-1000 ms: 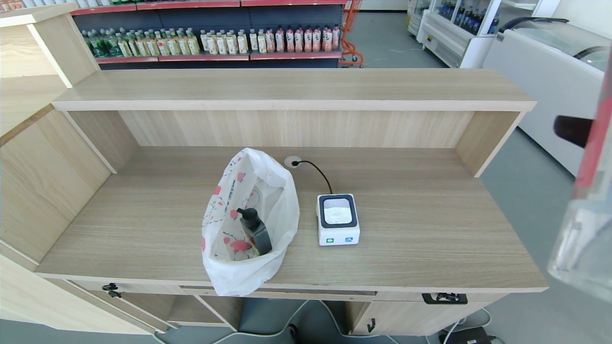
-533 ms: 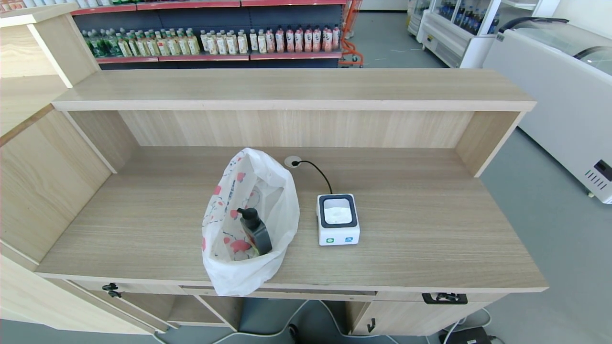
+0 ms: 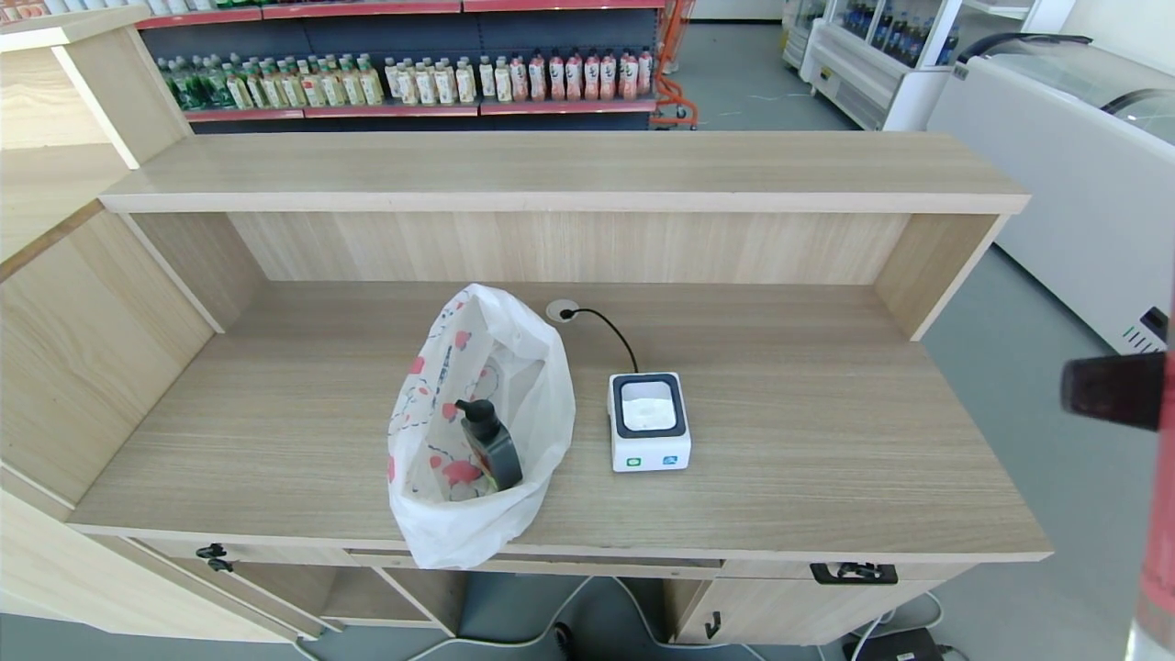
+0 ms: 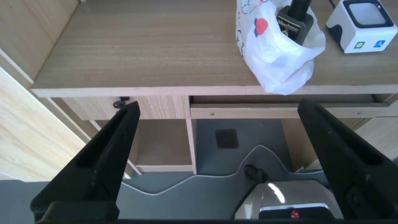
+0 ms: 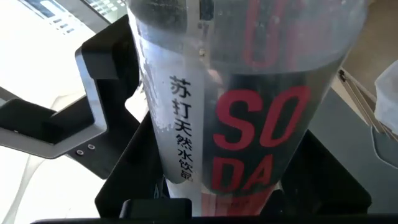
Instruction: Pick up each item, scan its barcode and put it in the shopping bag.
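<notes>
Two states: left jaws spread, empty, short of the counter's front edge (image 4: 155,92); right jaws clamped around soda bottle (image 5: 249,106).

The soda bottle (image 3: 1158,514) is back at the right edge of the head view after dropping out of it half a second ago. The dark fingertip beside it sits lower than a second ago.

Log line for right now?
left claw: open | right claw: shut on soda bottle | pump bottle: in shopping bag | scanner: beside bag
</notes>
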You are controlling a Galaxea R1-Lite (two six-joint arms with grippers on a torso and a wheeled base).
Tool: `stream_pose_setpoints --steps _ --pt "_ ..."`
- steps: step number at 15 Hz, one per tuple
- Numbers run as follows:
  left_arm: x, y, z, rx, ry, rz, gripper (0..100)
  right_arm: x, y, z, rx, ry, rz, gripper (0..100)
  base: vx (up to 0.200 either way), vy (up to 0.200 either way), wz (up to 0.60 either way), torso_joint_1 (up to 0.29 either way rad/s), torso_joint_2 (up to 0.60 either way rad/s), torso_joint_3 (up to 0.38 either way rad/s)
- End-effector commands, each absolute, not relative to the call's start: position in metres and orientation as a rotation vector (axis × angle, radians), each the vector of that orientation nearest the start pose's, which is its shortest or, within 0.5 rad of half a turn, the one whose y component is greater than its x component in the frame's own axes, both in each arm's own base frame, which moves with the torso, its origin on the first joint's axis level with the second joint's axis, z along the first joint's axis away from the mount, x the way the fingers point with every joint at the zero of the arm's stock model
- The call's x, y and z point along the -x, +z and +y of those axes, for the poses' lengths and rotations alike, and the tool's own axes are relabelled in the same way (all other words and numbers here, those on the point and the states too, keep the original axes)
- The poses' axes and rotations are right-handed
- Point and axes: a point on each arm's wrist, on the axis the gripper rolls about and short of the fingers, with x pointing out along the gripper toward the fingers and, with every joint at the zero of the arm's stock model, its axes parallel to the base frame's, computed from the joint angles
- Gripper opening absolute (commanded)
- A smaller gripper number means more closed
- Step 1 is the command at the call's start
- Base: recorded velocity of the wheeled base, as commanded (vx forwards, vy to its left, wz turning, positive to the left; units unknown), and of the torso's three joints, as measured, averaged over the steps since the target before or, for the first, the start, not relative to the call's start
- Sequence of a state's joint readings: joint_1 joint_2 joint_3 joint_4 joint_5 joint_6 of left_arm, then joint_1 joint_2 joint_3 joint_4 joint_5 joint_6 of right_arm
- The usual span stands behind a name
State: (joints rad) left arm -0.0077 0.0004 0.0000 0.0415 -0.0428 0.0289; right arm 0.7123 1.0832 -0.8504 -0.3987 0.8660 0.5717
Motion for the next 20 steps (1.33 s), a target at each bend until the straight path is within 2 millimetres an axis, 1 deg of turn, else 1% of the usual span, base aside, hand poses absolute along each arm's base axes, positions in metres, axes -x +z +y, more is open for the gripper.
stream_pose_setpoints --steps 1,10,16,17,19,20 --pt "0.023 0.071 -0.001 -0.028 -0.051 0.041 100 -0.096 0.313 0.106 -0.433 1.58 0.278 0 0.0 0.0 0.0 0.0 0.0 0.0" --pt "0.023 0.071 -0.001 -0.028 -0.051 0.041 100 -0.093 0.316 0.104 -0.43 1.587 0.263 0 0.0 0.0 0.0 0.0 0.0 0.0" --pt "0.023 0.071 -0.001 -0.028 -0.051 0.041 100 -0.09 0.313 0.101 -0.418 1.582 0.251 0 0.0 0.0 0.0 0.0 0.0 0.0" --pt "0.023 0.071 -0.001 -0.028 -0.051 0.041 100 -0.091 0.309 0.1 -0.397 1.572 0.237 0 0.0 0.0 0.0 0.0 0.0 0.0" --pt "0.023 0.071 -0.001 -0.028 -0.051 0.041 100 -0.101 0.292 0.091 -0.299 1.469 0.186 0 0.0 0.0 0.0 0.0 0.0 0.0" --pt "0.023 0.071 -0.001 -0.028 -0.051 0.041 100 -0.111 0.279 0.08 -0.181 1.36 0.139 0 0.0 0.0 0.0 0.0 0.0 0.0"
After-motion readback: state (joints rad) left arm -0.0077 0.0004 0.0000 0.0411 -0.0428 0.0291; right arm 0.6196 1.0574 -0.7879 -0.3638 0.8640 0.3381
